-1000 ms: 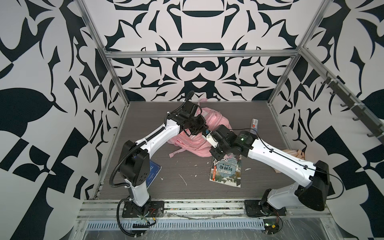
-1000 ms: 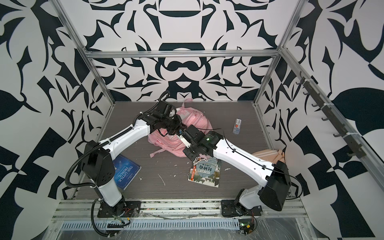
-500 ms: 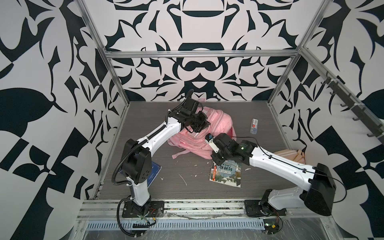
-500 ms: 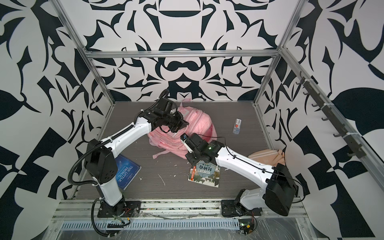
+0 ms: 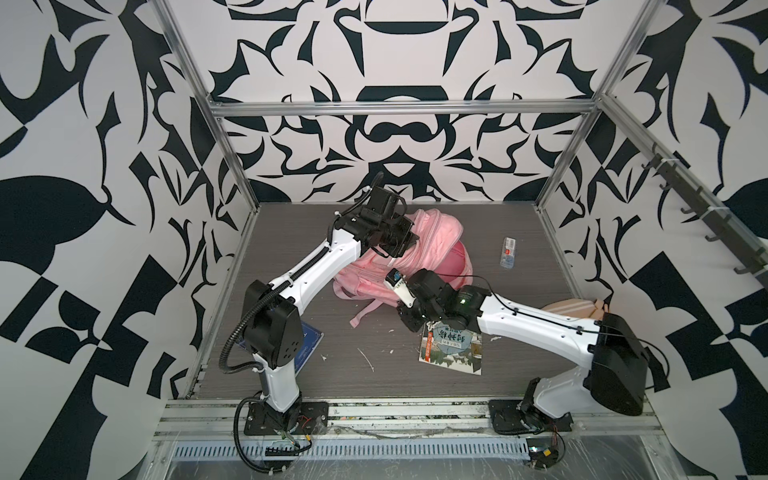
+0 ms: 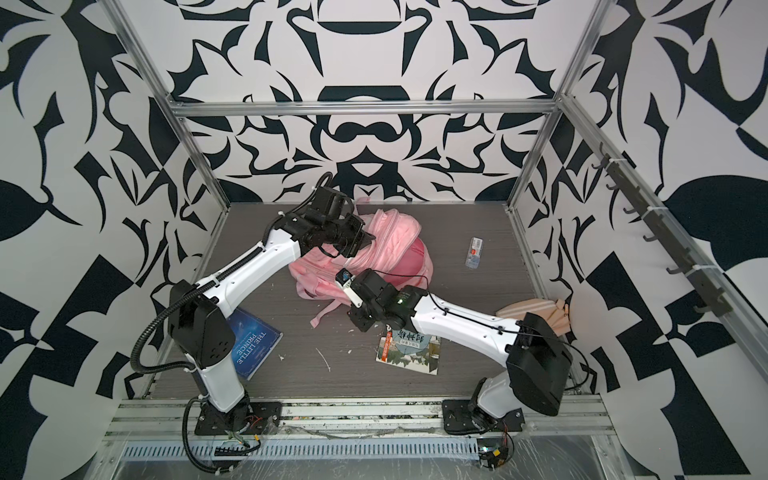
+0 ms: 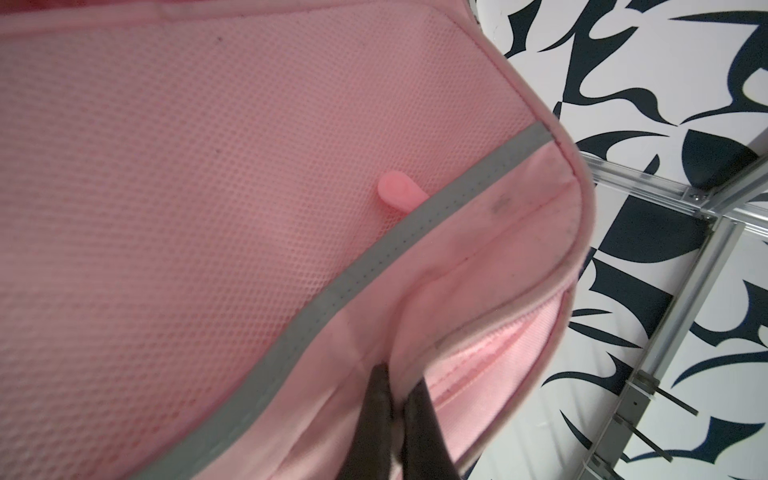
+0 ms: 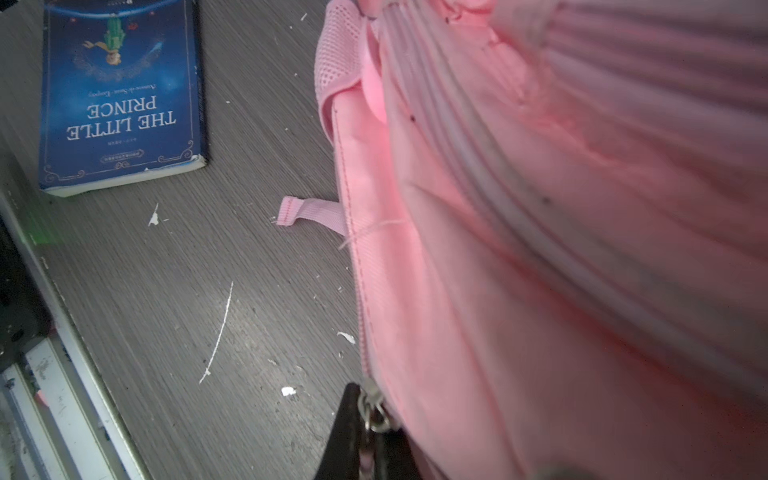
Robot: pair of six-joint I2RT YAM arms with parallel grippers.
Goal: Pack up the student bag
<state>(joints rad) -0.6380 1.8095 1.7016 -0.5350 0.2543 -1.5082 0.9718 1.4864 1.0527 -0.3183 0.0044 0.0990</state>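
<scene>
Drawn frontward since a second ago, right jaws are pinching the zip pull (image 8: 374, 410), left jaws are clamping the rim of the student bag (image 5: 436, 241) lying mid-way along the worktop (image 5: 386, 386), its zip line running from right jaws back toward left.

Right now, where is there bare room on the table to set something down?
Front middle of the table, between the blue book and the picture book, only scraps. Also back right, past the bottle. Crowded around the bag.
</scene>
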